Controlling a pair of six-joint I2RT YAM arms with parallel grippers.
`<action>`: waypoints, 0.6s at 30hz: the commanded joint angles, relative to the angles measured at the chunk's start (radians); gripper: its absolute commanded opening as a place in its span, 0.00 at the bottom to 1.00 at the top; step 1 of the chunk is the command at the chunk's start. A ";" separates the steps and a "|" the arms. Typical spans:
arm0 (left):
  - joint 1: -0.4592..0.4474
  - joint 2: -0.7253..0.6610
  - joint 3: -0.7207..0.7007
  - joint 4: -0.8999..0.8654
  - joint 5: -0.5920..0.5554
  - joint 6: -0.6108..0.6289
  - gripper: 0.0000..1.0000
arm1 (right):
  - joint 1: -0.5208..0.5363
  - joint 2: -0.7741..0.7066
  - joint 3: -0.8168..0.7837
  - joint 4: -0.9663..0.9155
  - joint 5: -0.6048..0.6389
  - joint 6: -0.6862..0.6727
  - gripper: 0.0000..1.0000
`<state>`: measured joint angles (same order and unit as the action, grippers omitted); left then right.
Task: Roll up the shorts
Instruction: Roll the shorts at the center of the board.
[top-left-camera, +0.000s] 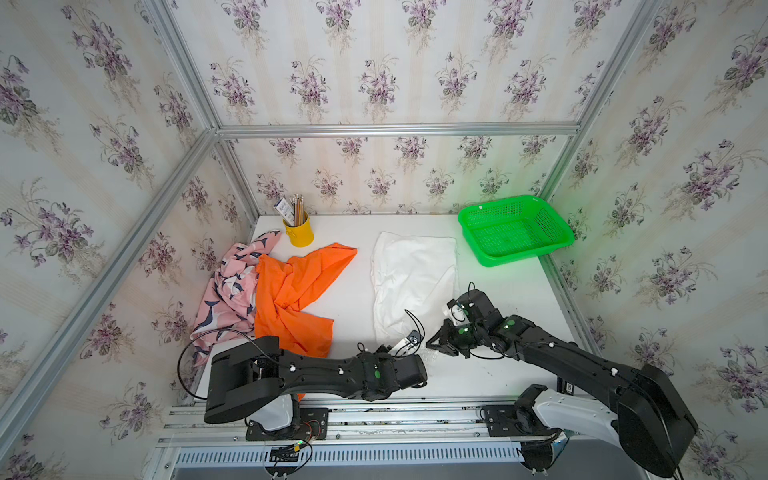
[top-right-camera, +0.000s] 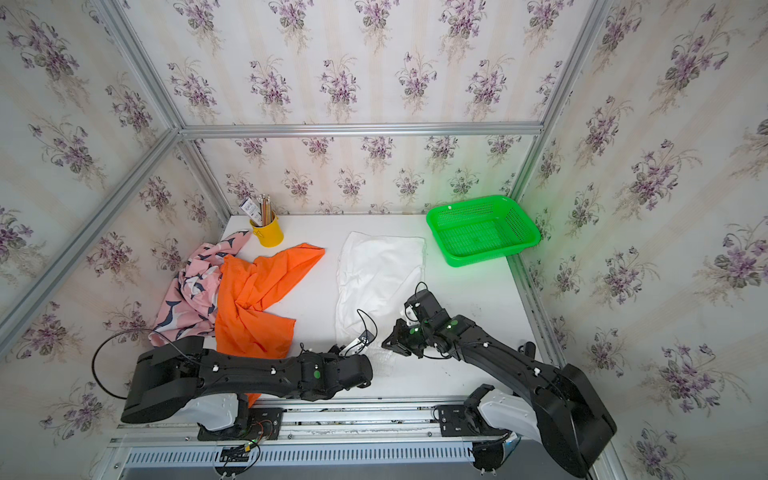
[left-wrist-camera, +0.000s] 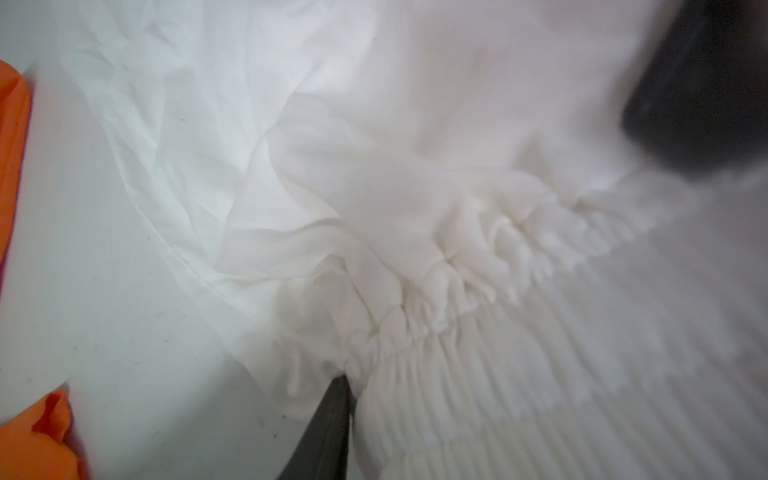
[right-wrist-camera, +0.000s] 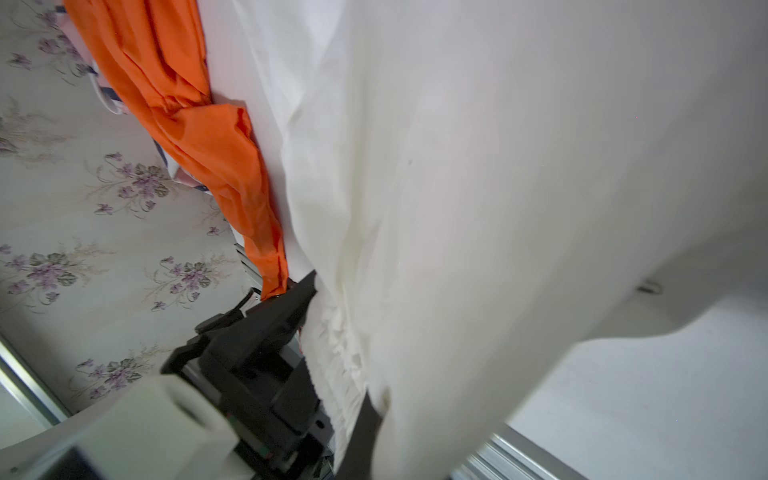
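The white shorts (top-left-camera: 415, 282) lie spread flat in the middle of the table (top-left-camera: 498, 332), legs toward the back wall and the gathered elastic waistband at the near edge, and no turn of a roll shows in them yet. Both arms meet at that waistband. The right gripper (top-left-camera: 434, 344) is pressed together on one end of it, pinching the cloth, which drapes right across the right wrist view. The left gripper (top-left-camera: 424, 359) sits at the other end with bunched elastic crowding one dark finger (left-wrist-camera: 328, 415); whether it has truly clamped the cloth I cannot tell. To the left, well apart from the white pair, the orange shorts (top-left-camera: 299, 291) lie crumpled over the whale-print shorts (top-left-camera: 232, 286), both unrolled. A yellow cup (top-left-camera: 300, 235) of pencils stands behind them, and the green basket (top-left-camera: 519, 255) in the far right corner holds no roll. So, as I judge it, the job is barely begun: the first pair is only being gripped, and all three remain to roll.
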<state>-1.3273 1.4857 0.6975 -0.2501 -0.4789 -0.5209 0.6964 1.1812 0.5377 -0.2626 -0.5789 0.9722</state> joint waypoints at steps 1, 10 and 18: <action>0.012 -0.025 -0.030 0.030 0.054 -0.061 0.25 | 0.027 0.029 -0.043 0.075 0.030 0.000 0.00; 0.017 -0.116 -0.094 0.012 0.079 -0.115 0.64 | 0.032 0.091 -0.209 0.262 0.070 0.008 0.07; 0.015 -0.291 -0.058 -0.209 0.136 -0.102 0.77 | 0.034 0.011 -0.147 0.102 0.090 -0.057 0.45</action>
<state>-1.3132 1.2469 0.6216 -0.3313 -0.3611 -0.6113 0.7307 1.2144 0.3687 -0.0406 -0.5343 0.9493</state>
